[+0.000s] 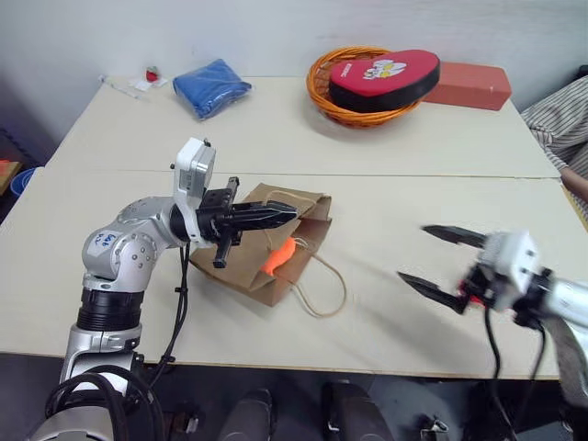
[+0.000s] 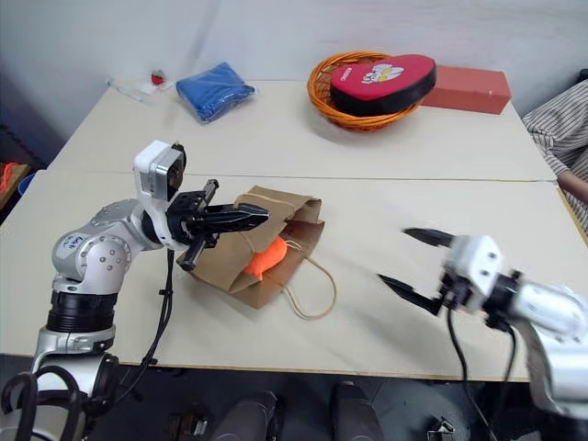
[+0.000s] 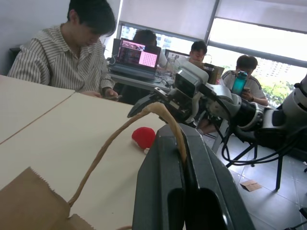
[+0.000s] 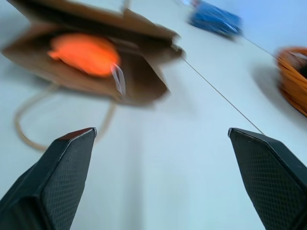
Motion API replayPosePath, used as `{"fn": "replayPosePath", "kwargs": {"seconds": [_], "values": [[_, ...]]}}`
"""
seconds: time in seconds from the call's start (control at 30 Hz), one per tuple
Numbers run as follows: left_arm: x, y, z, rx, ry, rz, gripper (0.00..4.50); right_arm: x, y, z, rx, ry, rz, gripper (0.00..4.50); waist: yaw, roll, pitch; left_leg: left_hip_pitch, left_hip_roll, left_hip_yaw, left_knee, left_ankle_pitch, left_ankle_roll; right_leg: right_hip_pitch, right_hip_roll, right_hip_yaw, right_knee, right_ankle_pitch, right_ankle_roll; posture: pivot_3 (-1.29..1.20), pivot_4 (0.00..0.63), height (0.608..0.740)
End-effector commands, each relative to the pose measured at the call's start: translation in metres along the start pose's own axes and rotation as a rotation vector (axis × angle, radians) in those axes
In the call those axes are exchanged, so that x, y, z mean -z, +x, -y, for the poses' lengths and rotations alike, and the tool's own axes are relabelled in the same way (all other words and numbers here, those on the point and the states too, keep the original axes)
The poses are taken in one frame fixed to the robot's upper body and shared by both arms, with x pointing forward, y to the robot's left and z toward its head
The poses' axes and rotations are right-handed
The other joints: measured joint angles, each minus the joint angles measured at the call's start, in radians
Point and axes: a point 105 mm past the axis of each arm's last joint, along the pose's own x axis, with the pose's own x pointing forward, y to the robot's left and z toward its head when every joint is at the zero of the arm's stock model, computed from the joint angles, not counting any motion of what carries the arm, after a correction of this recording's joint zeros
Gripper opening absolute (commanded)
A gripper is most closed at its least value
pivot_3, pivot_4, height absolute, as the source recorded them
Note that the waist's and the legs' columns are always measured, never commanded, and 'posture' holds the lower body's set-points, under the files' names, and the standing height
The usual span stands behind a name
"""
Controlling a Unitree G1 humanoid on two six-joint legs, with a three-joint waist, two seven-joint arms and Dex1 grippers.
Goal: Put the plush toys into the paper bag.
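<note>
One toy bagged, one to fetch

You have the orange plush toy (image 1: 280, 256) lying inside the paper bag (image 1: 276, 241), which rests on its side on the table (image 1: 386, 202) with its mouth towards the right. Your left gripper (image 1: 276, 216) is clamped on the bag's upper handle (image 3: 120, 139), holding the mouth up; the other handle lies looped on the table at the near side. Your right gripper (image 1: 432, 260) hangs to the right of the bag, well apart from it, with its jaws spread wide and nothing between them. The red plush toy (image 3: 144, 137) sits on the table beyond the bag's mouth, near the right arm. The next move, as I judge it, is to bring the right gripper onto the red toy, close on it, and carry it into the held-open mouth.
</note>
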Motion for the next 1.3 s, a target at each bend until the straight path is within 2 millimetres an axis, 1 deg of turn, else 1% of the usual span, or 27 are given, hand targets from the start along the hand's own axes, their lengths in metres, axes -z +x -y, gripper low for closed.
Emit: {"fn": "replayPosePath", "kwargs": {"seconds": [0.03, 0.07, 0.13, 0.2, 0.23, 0.3, 0.37, 0.4, 0.47, 0.53, 0.7, 0.77, 0.9, 1.0, 1.1, 1.17, 1.2, 1.3], "values": [[-0.001, 0.003, 0.004, 0.039, 0.043, -0.027, 0.00, 0.001, -0.052, 0.001, 0.191, -0.071, -0.067, 4.49, 0.001, 0.000, 0.000, 0.001, 0.000, 0.000, 0.000, 0.000, 0.000, 0.001, 0.000, 0.000, 0.000, 0.000, 0.000, 0.00, 0.150, 0.740], [0.002, 0.003, 0.004, 0.046, 0.043, -0.041, 0.00, 0.009, -0.065, -0.007, 0.208, -0.005, -0.109, 4.49, 0.002, 0.000, 0.000, 0.001, 0.000, 0.000, 0.000, 0.000, 0.000, 0.001, 0.000, 0.001, 0.000, 0.000, 0.000, 0.00, 0.150, 0.740], [0.004, 0.004, 0.004, 0.053, 0.045, -0.055, 0.00, 0.022, -0.096, -0.013, 0.312, 0.055, -0.186, 4.49, 0.002, 0.000, 0.000, 0.003, 0.000, 0.001, -0.001, 0.000, 0.001, 0.003, 0.000, 0.001, 0.000, 0.000, 0.000, 0.00, 0.150, 0.740], [0.005, 0.004, 0.003, 0.054, 0.047, -0.058, 0.00, 0.031, -0.120, -0.019, 0.401, 0.088, -0.235, 4.49, -0.001, 0.000, 0.000, 0.004, 0.000, 0.001, -0.001, 0.000, 0.001, 0.003, 0.000, 0.001, 0.000, 0.000, 0.000, 0.00, 0.150, 0.740], [0.005, 0.005, 0.002, 0.054, 0.042, -0.052, 0.00, 0.037, -0.130, -0.026, 0.418, 0.109, -0.264, 4.49, -0.004, 0.000, 0.000, 0.004, 0.000, 0.001, -0.001, 0.000, 0.001, 0.004, 0.000, 0.002, 0.000, 0.000, 0.000, 0.00, 0.150, 0.740], [0.007, 0.006, 0.002, 0.062, 0.030, -0.051, 0.00, 0.046, -0.145, -0.035, 0.440, 0.135, -0.310, 4.49, -0.008, 0.000, 0.000, 0.006, 0.000, 0.002, -0.002, -0.001, 0.001, 0.004, 0.000, 0.003, 0.000, 0.000, 0.000, 0.00, 0.150, 0.740], [0.009, 0.007, 0.002, 0.074, 0.025, -0.063, 0.00, 0.050, -0.153, -0.035, 0.473, 0.137, -0.331, 4.49, -0.012, 0.000, 0.000, 0.006, 0.000, 0.002, -0.003, 0.000, 0.001, 0.004, 0.001, 0.003, 0.000, 0.000, 0.000, 0.00, 0.150, 0.740], [0.009, 0.007, 0.002, 0.076, 0.025, -0.065, 0.00, 0.052, -0.152, -0.031, 0.476, 0.126, -0.331, 4.49, -0.015, 0.000, 0.000, 0.006, 0.000, 0.002, -0.003, 0.000, 0.001, 0.004, 0.001, 0.003, 0.000, 0.000, 0.000, 0.00, 0.150, 0.740], [0.008, 0.007, 0.001, 0.076, 0.027, -0.063, 0.00, 0.054, -0.146, -0.023, 0.455, 0.105, -0.329, 4.49, -0.022, 0.000, 0.000, 0.006, 0.000, 0.002, -0.003, 0.000, 0.001, 0.005, 0.000, 0.003, 0.000, 0.000, 0.000, 0.00, 0.150, 0.740], [0.007, 0.008, 0.001, 0.082, 0.018, -0.067, 0.00, 0.057, -0.135, -0.015, 0.408, 0.098, -0.335, 4.49, -0.025, 0.000, 0.000, 0.006, 0.000, 0.002, -0.002, 0.000, 0.001, 0.004, 0.000, 0.003, 0.000, 0.000, 0.000, 0.00, 0.150, 0.740], [0.009, 0.011, 0.005, 0.101, 0.019, -0.082, 0.00, 0.066, -0.098, 0.017, 0.321, 0.056, -0.366, 4.49, -0.024, 0.000, 0.000, 0.006, 0.000, 0.002, -0.002, 0.000, 0.001, 0.004, 0.001, 0.002, 0.000, 0.000, 0.000, 0.00, 0.150, 0.740], [0.009, 0.013, 0.007, 0.101, 0.025, -0.084, 0.00, 0.074, -0.089, 0.027, 0.318, 0.078, -0.403, 4.49, -0.023, 0.000, 0.000, 0.005, 0.000, 0.002, -0.001, 0.000, 0.001, 0.004, 0.000, 0.002, 0.000, 0.000, 0.000, 0.00, 0.150, 0.740], [0.006, 0.011, 0.007, 0.081, 0.040, -0.079, 0.00, 0.089, -0.068, 0.030, 0.213, 0.133, -0.446, 4.49, -0.007, 0.000, 0.000, 0.004, 0.000, 0.001, -0.001, 0.000, 0.001, 0.004, 0.000, 0.001, 0.000, 0.000, 0.000, 0.00, 0.150, 0.740], [0.006, 0.008, 0.008, 0.068, 0.044, -0.087, 0.00, 0.101, -0.061, 0.034, 0.187, 0.188, -0.512, 4.49, 0.001, 0.000, 0.000, 0.004, 0.000, 0.001, 0.000, 0.000, 0.001, 0.004, 0.000, 0.001, -0.001, 0.000, 0.000, 0.00, 0.150, 0.740], [0.004, 0.005, 0.009, 0.052, 0.050, -0.091, 0.00, 0.101, -0.049, 0.044, 0.160, 0.170, -0.503, 3.91, -0.001, 0.000, 0.000, 0.004, 0.000, 0.001, 0.001, 0.000, 0.001, 0.004, 0.000, 0.002, -0.001, 0.000, 0.000, 0.00, 0.150, 0.740], [0.003, 0.002, 0.009, 0.042, 0.052, -0.095, 0.00, 0.101, -0.043, 0.050, 0.149, 0.141, -0.498, 3.29, -0.003, 0.000, 0.000, 0.004, 0.000, 0.001, 0.001, 0.000, 0.001, 0.004, 0.000, 0.001, -0.001, 0.000, 0.001, 0.00, 0.150, 0.740], [0.003, 0.002, 0.009, 0.039, 0.052, -0.097, 0.00, 0.100, -0.041, 0.052, 0.145, 0.131, -0.496, 2.85, -0.003, 0.000, 0.000, 0.004, 0.000, 0.001, 0.001, 0.000, 0.001, 0.004, 0.000, 0.002, -0.001, 0.000, 0.001, 0.00, 0.150, 0.740], [0.003, 0.001, 0.009, 0.035, 0.055, -0.100, 0.00, 0.098, -0.035, 0.054, 0.120, 0.117, -0.478, 1.79, -0.002, 0.000, 0.000, 0.004, 0.000, 0.001, 0.000, 0.000, 0.001, 0.004, 0.000, 0.001, 0.000, 0.000, 0.001, 0.00, 0.150, 0.740]]}}
